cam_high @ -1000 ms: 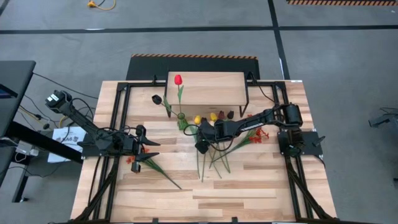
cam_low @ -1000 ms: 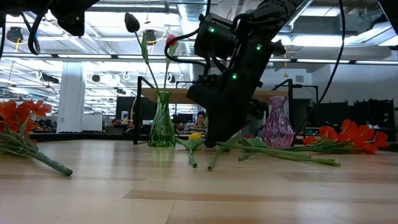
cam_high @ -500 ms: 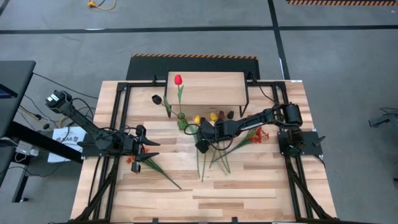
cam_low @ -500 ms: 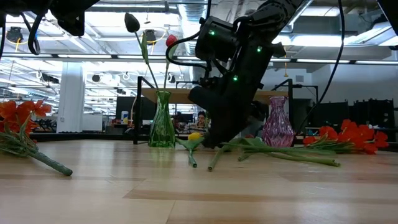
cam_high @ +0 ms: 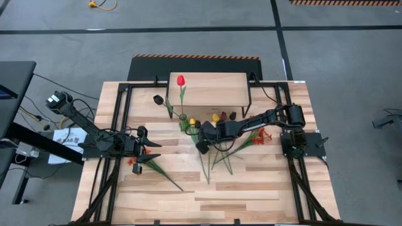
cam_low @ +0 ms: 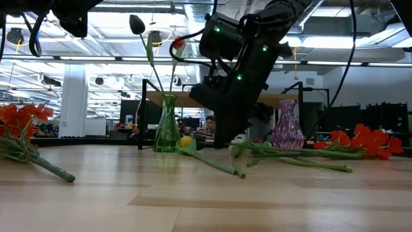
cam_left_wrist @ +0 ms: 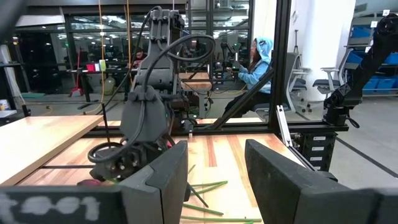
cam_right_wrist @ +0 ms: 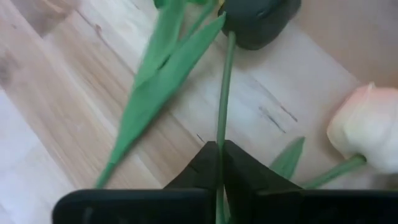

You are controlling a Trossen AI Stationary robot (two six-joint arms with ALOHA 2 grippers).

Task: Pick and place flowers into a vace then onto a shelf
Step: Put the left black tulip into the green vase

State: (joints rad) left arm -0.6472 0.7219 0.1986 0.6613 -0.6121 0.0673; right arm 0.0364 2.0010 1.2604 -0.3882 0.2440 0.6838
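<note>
My right gripper is near the table's middle, pointing steeply down and shut on the stem of a black tulip. Several more flowers lie around it on their stems, among them a cream tulip. A green glass vase in front of the shelf holds a red tulip and a black tulip. At the table's left my left gripper is open above a spray of red-orange blossoms. My right gripper pinches the black tulip's stem between its two fingertips, about mid-length and somewhat nearer the head. The fingers come from above, slanting down. The stem's cut end is on the table, and a yellow tulip's head lies beside the green vase.
A pink-purple vase stands to the right of my right arm. More red-orange sprays lie at the right. Black frame rails run along both sides of the table. People sit in the room beyond the table.
My right gripper has shut on the black tulip's stem without shifting its place. The yellow tulip has turned on the table: its head has gone left toward the green vase and its cut end has swung toward the table's right.
</note>
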